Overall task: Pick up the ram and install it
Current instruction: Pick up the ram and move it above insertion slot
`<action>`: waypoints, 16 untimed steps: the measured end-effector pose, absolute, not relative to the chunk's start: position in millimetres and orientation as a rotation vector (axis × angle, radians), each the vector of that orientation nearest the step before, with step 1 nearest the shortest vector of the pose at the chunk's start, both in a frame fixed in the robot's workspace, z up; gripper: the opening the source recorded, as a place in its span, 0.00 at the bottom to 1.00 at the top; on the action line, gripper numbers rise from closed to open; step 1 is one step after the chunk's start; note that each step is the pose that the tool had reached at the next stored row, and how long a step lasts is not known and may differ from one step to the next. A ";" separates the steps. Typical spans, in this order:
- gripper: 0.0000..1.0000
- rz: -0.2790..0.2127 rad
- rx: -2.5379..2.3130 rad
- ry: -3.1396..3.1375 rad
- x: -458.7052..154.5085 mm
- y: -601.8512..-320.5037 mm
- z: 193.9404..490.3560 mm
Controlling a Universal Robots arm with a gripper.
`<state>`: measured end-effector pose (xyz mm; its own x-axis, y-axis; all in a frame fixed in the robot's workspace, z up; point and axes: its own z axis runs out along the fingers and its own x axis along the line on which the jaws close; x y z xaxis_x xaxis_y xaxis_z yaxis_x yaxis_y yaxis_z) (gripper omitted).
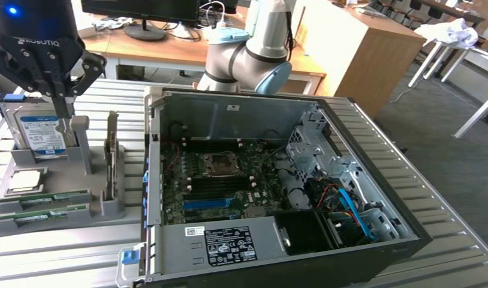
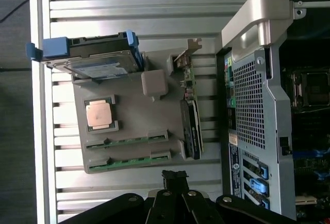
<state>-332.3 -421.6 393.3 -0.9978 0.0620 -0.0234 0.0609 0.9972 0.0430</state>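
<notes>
Two green sticks stand on edge in slots at the near end of the grey holder (image 1: pixel 84 150): the farther ram (image 1: pixel 56 197) and the nearer ram (image 1: pixel 50 212). Standing this way, each likely offers its long top edge to a pinch from above. Neither has been lifted.

The gripper (image 1: pixel 65 123) hangs over the holder with its fingers pressed together and nothing between them. It is apart from both sticks.

Farther along the holder lie the square processor (image 1: pixel 24 180) and the upright hard drive (image 1: pixel 40 129), with a tall card (image 1: pixel 112 150) on the exterior view's right. Beyond that, on the slatted desk (image 1: pixel 68 258), the computer case (image 1: pixel 412 228) lies open, so its motherboard (image 1: pixel 220 180) faces up.

Each stick's lower edge is sunk in its slot. Their chips and labels are too small to read, and I cannot tell which motherboard slots are free.
</notes>
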 end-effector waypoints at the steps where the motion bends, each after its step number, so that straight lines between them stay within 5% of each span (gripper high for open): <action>1: 0.10 0.066 0.087 3.115 -332.3 -421.6 393.3; 16: 0.10 0.068 -0.088 3.117 -332.3 -421.7 393.3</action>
<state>-332.3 -421.7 393.3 -0.9982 -0.0560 -0.0235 -0.0570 0.9974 0.0430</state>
